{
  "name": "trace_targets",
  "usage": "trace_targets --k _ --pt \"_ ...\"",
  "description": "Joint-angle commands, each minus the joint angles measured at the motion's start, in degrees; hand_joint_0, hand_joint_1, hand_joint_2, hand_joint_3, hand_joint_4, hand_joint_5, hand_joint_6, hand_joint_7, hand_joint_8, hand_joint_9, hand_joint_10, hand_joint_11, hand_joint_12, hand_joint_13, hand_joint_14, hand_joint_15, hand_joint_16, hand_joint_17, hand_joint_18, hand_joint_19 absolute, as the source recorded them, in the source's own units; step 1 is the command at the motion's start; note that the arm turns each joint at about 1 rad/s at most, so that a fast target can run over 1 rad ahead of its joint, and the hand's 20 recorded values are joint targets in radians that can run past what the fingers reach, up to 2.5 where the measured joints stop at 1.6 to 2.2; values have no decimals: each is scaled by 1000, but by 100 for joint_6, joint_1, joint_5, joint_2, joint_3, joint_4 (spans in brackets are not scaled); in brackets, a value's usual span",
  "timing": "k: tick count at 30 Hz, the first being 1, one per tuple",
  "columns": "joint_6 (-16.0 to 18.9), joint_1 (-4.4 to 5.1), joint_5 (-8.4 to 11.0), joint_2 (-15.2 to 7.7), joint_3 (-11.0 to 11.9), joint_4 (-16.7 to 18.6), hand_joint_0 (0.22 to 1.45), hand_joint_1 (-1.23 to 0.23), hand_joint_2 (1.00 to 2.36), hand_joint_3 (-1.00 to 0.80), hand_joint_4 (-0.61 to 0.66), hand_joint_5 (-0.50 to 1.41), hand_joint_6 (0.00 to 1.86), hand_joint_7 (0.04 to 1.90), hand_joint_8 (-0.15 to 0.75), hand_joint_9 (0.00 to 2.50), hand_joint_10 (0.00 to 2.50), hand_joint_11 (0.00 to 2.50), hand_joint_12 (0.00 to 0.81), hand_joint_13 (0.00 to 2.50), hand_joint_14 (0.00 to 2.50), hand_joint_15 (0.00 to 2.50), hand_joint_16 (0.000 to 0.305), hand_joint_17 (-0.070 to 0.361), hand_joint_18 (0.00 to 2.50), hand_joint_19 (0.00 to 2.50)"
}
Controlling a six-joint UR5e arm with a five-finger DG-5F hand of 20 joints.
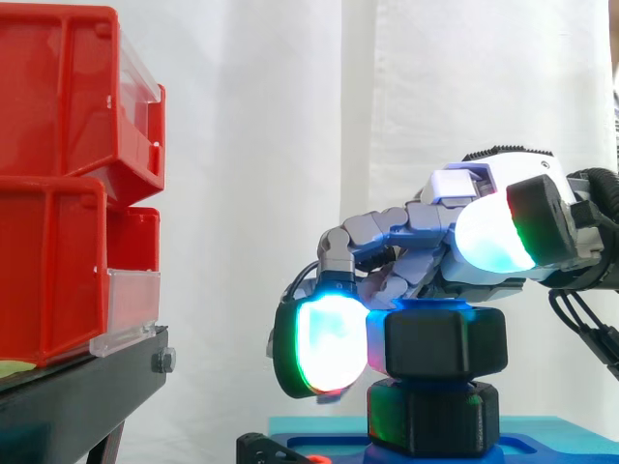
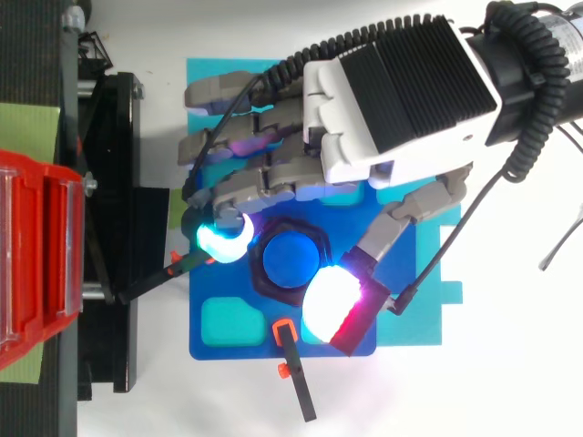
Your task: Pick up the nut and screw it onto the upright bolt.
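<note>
Step in hand: screwing on; the pick-up looks done. The nut (image 1: 445, 340), black and six-sided, sits on the upright bolt (image 2: 290, 261). From above, the bolt's blue top shows in the middle of the nut. From the side, a sliver of blue shows just above the nut.

The hand (image 2: 392, 109) comes in from the right, over the bolt, with its fingers curled down round the nut. One glowing fingertip (image 2: 223, 238) is against the nut's left side. The thumb (image 2: 332, 300) is held up above its near-right side, so it doesn't have the nut pinched between pads. The other fingers are bent over the far side; I can't tell if they touch.

Below the nut is a black six-sided base (image 1: 432, 416), standing on the blue plate (image 2: 246, 348). Nut and base are close, maybe touching; the gap is hard to read, so it looks well down the thread, though how tight can't be judged.

Next move, my guess:
- Grip and turn the nut with the pads while keeping it level.
- Let go, reset the fingers and grip again for the next turn.
- The risk is pads slipping on the flats.

Two black clamps with orange tips (image 2: 287, 332) lie by the plate. The red bins (image 1: 58, 193) on the black stand (image 1: 77, 387) are far left, well apart.
</note>
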Motion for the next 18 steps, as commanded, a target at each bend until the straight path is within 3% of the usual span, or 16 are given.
trace_targets --k 1,6,9,14,18 --pt "0 -27 -6 6 7 6 476 -234 1000 -500 161 -20 502 1482 285 807 0 0 341 431 0 0 43 98 45 0" --pt "-8 -80 -59 6 7 24 488 -233 1000 -500 155 17 500 1596 289 988 0 0 328 546 0 0 42 94 185 0" --pt "-8 -106 -94 6 42 24 492 -241 1000 -500 148 20 545 1503 288 1063 0 0 319 596 0 0 40 91 238 0" --pt "-8 -106 -103 6 42 33 501 -251 1000 -500 81 52 617 1330 261 1428 0 38 281 855 0 33 34 76 553 81" --pt "-8 -115 -103 6 51 33 504 -263 1000 -500 64 75 597 1337 241 1593 0 43 243 1004 0 31 30 68 742 181"
